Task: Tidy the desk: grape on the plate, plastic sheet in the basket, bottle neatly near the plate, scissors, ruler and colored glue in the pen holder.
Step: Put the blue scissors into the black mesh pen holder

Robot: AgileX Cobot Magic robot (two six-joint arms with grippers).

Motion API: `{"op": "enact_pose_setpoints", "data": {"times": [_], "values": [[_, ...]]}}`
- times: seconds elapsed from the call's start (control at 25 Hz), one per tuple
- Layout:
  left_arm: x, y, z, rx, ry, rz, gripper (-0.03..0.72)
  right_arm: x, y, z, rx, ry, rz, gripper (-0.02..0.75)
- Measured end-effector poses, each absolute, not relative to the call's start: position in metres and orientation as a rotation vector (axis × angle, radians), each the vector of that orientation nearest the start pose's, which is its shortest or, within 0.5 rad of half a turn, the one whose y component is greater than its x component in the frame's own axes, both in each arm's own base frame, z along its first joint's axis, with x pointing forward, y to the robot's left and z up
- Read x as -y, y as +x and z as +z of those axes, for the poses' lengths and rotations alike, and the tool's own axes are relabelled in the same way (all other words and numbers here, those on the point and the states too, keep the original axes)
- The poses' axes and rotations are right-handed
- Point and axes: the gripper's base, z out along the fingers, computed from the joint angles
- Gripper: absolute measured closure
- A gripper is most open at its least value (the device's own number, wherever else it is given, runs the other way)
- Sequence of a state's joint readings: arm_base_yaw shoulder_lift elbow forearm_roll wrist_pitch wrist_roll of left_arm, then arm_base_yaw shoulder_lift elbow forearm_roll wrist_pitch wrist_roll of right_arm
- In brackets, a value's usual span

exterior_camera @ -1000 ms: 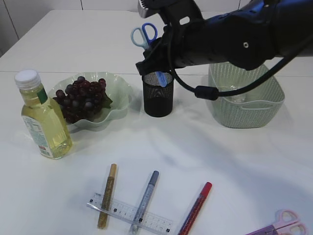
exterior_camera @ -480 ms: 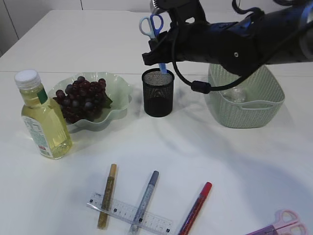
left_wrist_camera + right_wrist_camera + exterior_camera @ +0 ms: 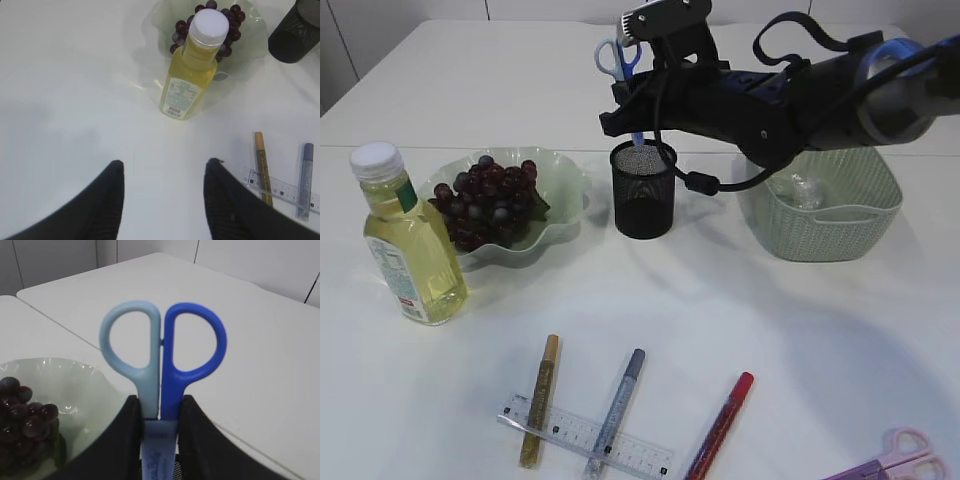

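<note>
Scissors [image 3: 617, 58] two pairs, glue pens [image 3: 616, 411] three, ruler [image 3: 586, 436] one

Right arm [image 3: 790, 95] above pen holder [image 3: 643, 190]; bare table [image 3: 800, 330] in front.

The bottle [image 3: 192, 70] carries a printed label [image 3: 178, 96] with small lines of text and a red strip near its lower edge, all too small to read in the left wrist view; in the exterior view its side label shows only faint marks. The scissors [image 3: 161, 362] bear pale script on the blue sheath below the handles, too blurred to make out. The clear ruler [image 3: 586, 437] shows graduation marks and tiny numerals along its edge, none legible.
</note>
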State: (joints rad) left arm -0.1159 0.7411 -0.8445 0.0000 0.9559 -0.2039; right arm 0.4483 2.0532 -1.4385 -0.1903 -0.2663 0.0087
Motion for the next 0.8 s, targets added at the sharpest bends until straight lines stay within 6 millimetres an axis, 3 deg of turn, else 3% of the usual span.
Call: {"op": "enact_pose_setpoints", "data": {"times": [0.44,0.8], "values": [[0.015,0.125,0.348,-2.337,-0.103,-0.159,0.309,-0.21,0.445,0.199,-1.743,-0.574,0.241,0.559],[0.015,0.125,0.348,-2.337,-0.103,-0.159,0.309,-0.209,0.446,0.201,-1.726,-0.562,0.245,0.559]]}}
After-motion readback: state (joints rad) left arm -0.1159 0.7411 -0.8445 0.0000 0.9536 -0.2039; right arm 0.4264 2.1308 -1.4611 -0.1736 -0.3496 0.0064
